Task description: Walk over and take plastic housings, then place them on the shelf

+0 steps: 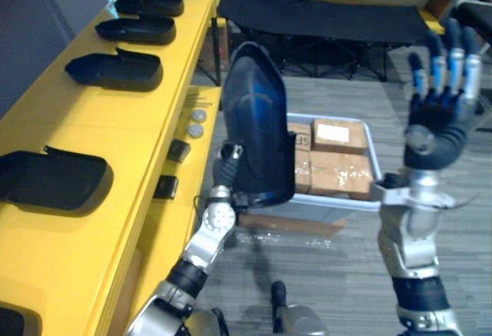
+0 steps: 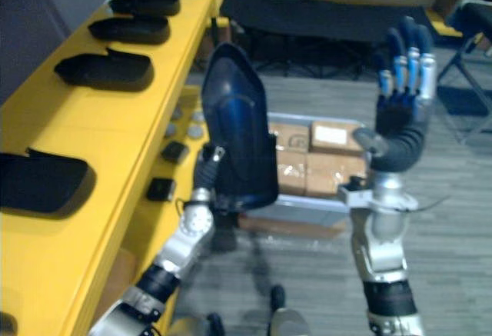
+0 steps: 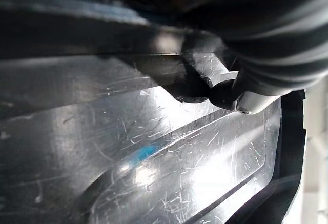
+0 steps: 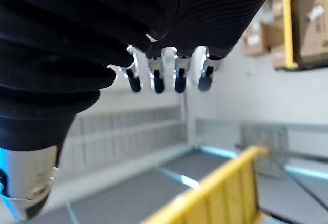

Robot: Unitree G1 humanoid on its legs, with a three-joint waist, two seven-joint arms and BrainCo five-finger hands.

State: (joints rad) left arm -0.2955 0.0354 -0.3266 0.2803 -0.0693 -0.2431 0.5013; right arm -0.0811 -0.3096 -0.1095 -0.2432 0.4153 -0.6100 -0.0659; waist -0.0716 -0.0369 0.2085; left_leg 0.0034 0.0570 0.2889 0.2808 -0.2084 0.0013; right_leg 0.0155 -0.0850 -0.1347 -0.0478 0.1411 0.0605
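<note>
Left eye view: at the far left a yellow shelf [image 1: 115, 128] is seen, on which a row of dark plastic housings [image 1: 115, 71] is laid flat with bare space left between them. Just beside its edge a further housing [image 1: 257, 128] is held upright in the air by the left hand [image 1: 228, 159]. It is pinched at its lower end, with the thumb [image 3: 225, 93] pressed on its scratched inner face, presumably so that it can be tipped onto the shelf. Behind it a crate [image 1: 374, 163] of cardboard boxes [image 1: 338, 171] is set on the floor. At right the right hand [image 1: 438, 117] is raised, its fingers straight and spread and nothing held, apparently kept clear.
</note>
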